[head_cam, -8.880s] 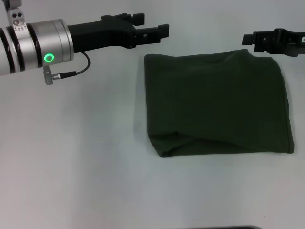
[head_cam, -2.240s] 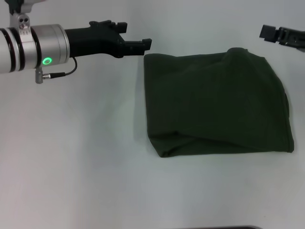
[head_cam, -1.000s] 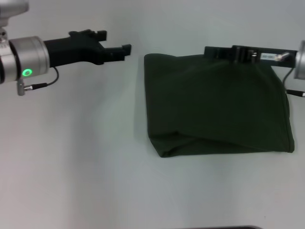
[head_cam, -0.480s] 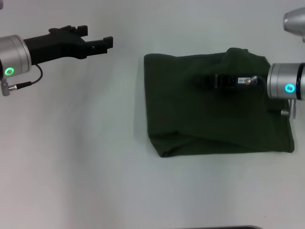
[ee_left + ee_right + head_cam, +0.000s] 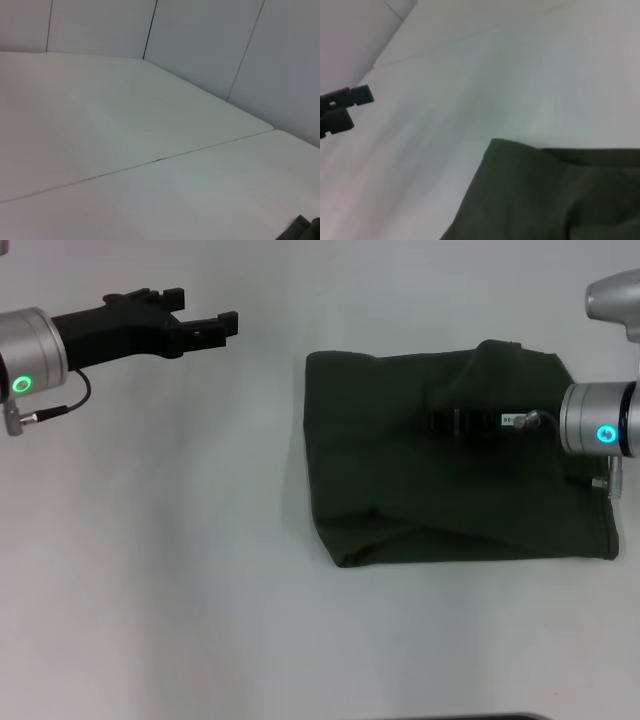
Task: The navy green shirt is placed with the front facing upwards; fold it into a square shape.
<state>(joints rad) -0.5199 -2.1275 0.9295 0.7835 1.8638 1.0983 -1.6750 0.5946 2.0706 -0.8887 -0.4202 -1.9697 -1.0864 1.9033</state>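
change: right gripper (image 5: 445,423) moved in from the far right edge to over the shirt's upper middle; left gripper (image 5: 215,328) pulled back toward the left, away from the shirt
shirt: navy green shirt (image 5: 455,465) folded into a rough rectangle, flat on the white table (image 5: 180,570), right of centre (small bump at the far right corner)
right gripper: low over the cloth, dark against dark fabric; cannot tell whether spread or clenched
left gripper: in the air at upper left, well apart from the shirt, fingers spread, nothing held
left wrist view: mostly bare table, a sliver of shirt (image 5: 305,231) at the corner
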